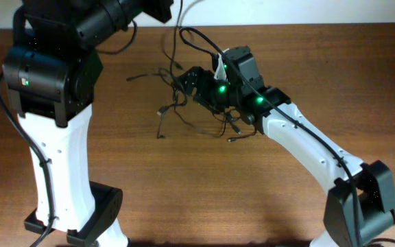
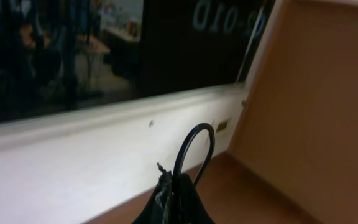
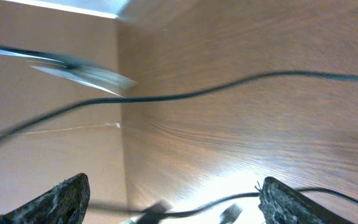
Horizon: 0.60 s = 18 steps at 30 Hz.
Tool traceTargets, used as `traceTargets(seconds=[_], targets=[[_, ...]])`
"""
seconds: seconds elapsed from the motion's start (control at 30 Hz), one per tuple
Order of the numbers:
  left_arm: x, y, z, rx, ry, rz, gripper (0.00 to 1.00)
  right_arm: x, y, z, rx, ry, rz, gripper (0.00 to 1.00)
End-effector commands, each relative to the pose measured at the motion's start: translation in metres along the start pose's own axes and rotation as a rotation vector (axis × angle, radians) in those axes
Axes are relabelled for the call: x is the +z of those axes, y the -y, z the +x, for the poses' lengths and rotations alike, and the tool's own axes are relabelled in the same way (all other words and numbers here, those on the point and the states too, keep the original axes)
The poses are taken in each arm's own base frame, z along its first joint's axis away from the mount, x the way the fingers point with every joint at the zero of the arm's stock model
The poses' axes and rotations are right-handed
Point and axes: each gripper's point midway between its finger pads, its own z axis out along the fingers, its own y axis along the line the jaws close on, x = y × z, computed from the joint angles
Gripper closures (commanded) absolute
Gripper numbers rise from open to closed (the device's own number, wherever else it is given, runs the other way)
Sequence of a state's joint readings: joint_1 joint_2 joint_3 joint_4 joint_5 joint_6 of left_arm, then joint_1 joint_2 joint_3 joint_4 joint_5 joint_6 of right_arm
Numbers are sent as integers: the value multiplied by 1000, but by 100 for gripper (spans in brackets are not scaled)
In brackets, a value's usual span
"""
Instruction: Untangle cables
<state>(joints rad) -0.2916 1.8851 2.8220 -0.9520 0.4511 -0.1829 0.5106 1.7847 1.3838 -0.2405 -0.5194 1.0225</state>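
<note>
Cables (image 1: pixel 177 103): knotted bunch on wooden table (image 1: pixel 184 199), far-centre. Left gripper (image 2: pixel 176 202) clenched on one cord, loop (image 2: pixel 194 140) standing above tips. Right gripper (image 3: pixel 173 199) fingers (image 3: pixel 58 199) spread wide, low over bunch. Plug-ended strand (image 3: pixel 166 211) lies between them, contact unclear. Another strand crosses beyond.

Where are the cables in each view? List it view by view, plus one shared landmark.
Overhead: cables bunched upper centre, right beside the right gripper.
Left wrist: one loop at bottom centre, pinched in the shut left gripper.
Right wrist: cords cross mid-frame and low between the open fingers.
Shared landmark: the wooden table, in overhead and right wrist.
</note>
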Motion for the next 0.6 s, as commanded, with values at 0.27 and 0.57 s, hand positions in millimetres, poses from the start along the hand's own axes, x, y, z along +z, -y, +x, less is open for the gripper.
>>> traceTargets(seconds=[0.27,0.57], targets=[[-41,20,-59,-30,203,-14,100,-10,37,-10,-8,1,124,12],[-33,-14,-20,-106,69,-173,100,-58,23,-22,-298,-164,-178,12]])
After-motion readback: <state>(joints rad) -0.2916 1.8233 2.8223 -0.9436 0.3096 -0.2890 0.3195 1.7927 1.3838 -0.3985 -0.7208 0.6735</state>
